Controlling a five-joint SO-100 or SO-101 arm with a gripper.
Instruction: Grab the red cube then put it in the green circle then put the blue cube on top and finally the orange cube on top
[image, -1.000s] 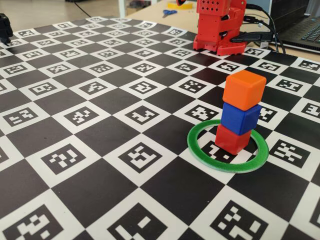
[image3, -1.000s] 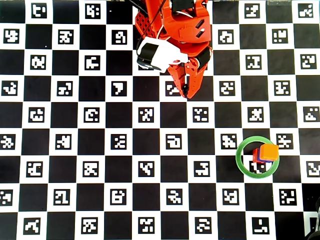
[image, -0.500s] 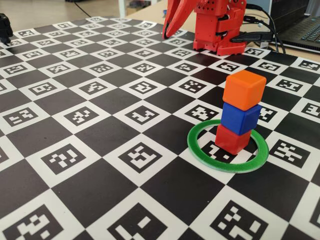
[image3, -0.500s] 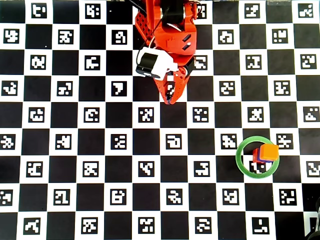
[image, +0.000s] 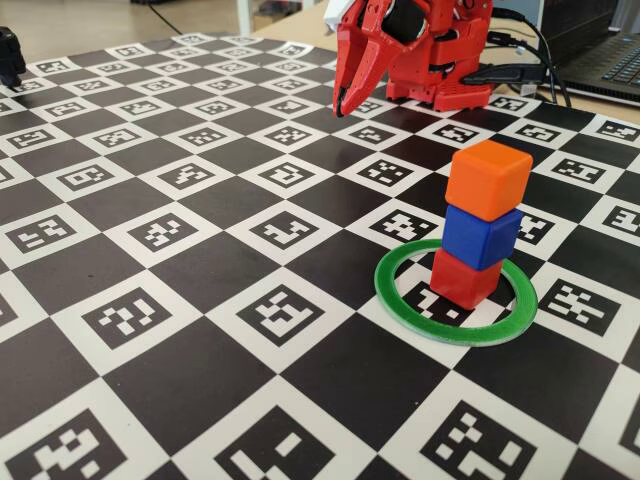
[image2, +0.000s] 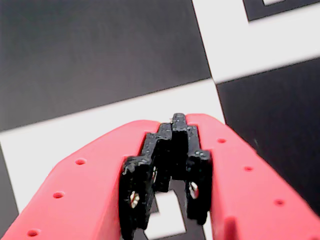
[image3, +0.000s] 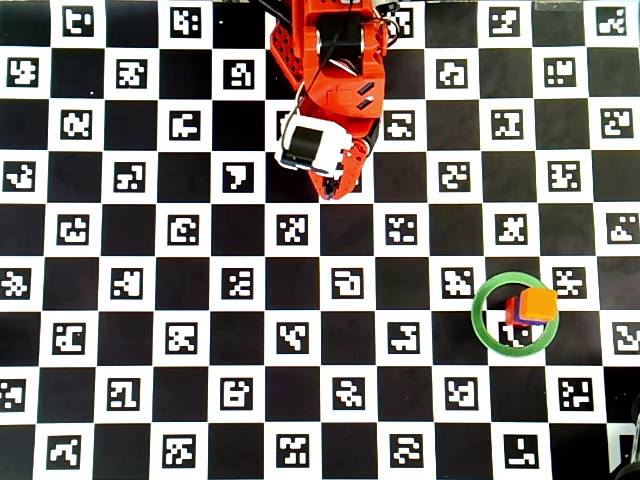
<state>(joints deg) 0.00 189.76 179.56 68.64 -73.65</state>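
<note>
In the fixed view the red cube (image: 465, 277) sits inside the green circle (image: 400, 299), with the blue cube (image: 482, 236) on it and the orange cube (image: 488, 180) on top, each slightly twisted. In the overhead view the orange cube (image3: 541, 303) tops the stack inside the green circle (image3: 480, 312), with a sliver of blue cube (image3: 512, 308) showing. My red gripper (image: 343, 108) hangs shut and empty at the back, far from the stack, tips down near the board. The wrist view shows its closed jaws (image2: 175, 122) over the board; it also shows in the overhead view (image3: 335, 190).
A black-and-white checkerboard mat with marker squares (image: 200, 300) covers the table. The red arm base (image: 440, 60) stands at the back, with cables and a laptop (image: 600, 60) at the back right. A small black object (image: 10, 55) sits at the far left edge.
</note>
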